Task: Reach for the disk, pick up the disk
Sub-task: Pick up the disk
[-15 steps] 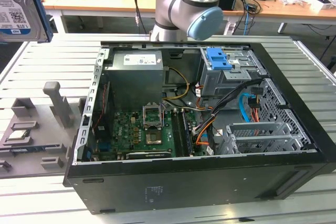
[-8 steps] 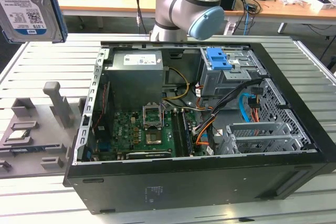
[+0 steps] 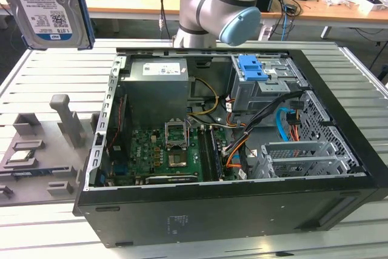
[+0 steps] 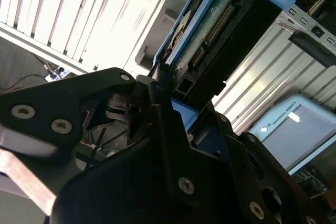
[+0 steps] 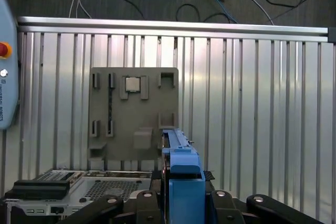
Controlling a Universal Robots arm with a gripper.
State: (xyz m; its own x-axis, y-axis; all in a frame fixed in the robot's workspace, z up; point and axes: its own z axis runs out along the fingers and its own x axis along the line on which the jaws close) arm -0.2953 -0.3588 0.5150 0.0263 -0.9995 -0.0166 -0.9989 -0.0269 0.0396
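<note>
Disk (image 3: 51, 7), one: hung lifted well above the tabletop (image 3: 48, 71), apart from the computer case (image 3: 242, 210), claw (image 4: 167, 77) apparently clamped on its blue-railed edge; pick-up judged complete, any further move calling for a firm grip.

Grips the disk (image 4: 202, 30) by its edge with the gripper (image 4: 164, 80), black fingers (image 4: 168, 129) closed against it in the second wrist view. Bends the arm (image 3: 212, 4) at a grey, blue-capped joint.
</note>
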